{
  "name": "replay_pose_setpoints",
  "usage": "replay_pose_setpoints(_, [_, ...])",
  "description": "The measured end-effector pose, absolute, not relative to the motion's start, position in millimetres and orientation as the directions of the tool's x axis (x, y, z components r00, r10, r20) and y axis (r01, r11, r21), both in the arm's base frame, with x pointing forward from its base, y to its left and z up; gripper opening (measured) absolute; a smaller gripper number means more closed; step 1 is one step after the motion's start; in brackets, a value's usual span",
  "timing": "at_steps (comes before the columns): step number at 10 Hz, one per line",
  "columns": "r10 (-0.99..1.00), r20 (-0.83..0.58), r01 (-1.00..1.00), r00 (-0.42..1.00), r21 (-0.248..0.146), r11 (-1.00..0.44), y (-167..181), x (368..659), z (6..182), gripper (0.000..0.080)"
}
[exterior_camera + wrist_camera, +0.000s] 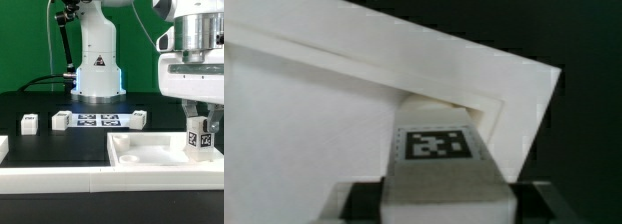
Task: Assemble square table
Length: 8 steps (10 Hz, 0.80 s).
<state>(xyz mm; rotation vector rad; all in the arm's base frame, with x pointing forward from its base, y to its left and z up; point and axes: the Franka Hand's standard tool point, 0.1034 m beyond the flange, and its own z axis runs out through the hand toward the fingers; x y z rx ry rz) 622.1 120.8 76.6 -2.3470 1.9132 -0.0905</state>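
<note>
While three loose legs (28, 123) lie on the black table (45, 142) beside the one marker board (97, 121), the gripper (200, 136) is clamped on a fourth leg (434, 146). It holds that leg upright at a corner of the single square tabletop (150, 156).

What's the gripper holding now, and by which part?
A white tagged leg, pinched across two opposite sides near its upper end, at a corner of the tabletop.

The black table (35, 105) has the marker board (97, 120) lying flat in front of the arm's base (97, 85), with three small tagged legs (60, 119) lying loose on either side of it. The square tabletop (150, 152) sits toward the exterior view's right. A long white rail (60, 180) runs along the front.
</note>
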Motion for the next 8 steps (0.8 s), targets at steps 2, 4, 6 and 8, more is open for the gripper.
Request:
replay_pose_setpoints(2, [-0.992, -0.05, -0.986, 0.117, -0.124, -0.11, 120.9, 622.4, 76.4, 0.029])
replay_pose_setpoints(4, [-0.995, -0.054, -0.989, 0.088, -0.124, -0.081, 122.0, 622.3, 76.2, 0.0366])
replay_pose_setpoints(6, [-0.988, -0.047, -0.982, 0.148, -0.126, -0.141, 122.0, 622.1, 75.6, 0.0512])
replay_pose_setpoints(8, [-0.953, -0.032, -0.949, 0.301, -0.105, -0.297, 123.2, 620.2, 75.9, 0.0621])
